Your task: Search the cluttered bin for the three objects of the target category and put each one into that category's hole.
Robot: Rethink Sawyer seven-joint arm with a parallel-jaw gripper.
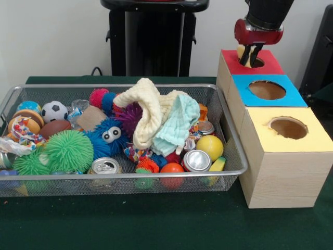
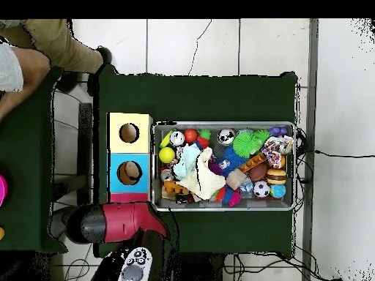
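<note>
My gripper (image 1: 251,56) hangs right over the hole in the red box top (image 1: 270,63), at the far end of the row of wooden boxes. A small pale cream object (image 1: 241,50) sits between the fingers, half hidden by them, and the gripper looks shut on it. In the overhead view the red arm (image 2: 121,221) covers the red box and the gripper. The wire bin (image 1: 130,174) holds a cream towel (image 1: 148,107), a mint cloth (image 1: 177,125), drink cans (image 1: 196,160), a yellow ball (image 1: 209,147), a soccer ball (image 1: 54,111) and spiky toys (image 1: 68,150).
The blue box hole (image 1: 267,89) and the yellow box hole (image 1: 288,127) lie nearer the camera; something brown shows inside the blue box hole (image 2: 130,172) from overhead. A person (image 2: 44,40) stands at the overhead view's top left corner, beside another green table (image 2: 26,183).
</note>
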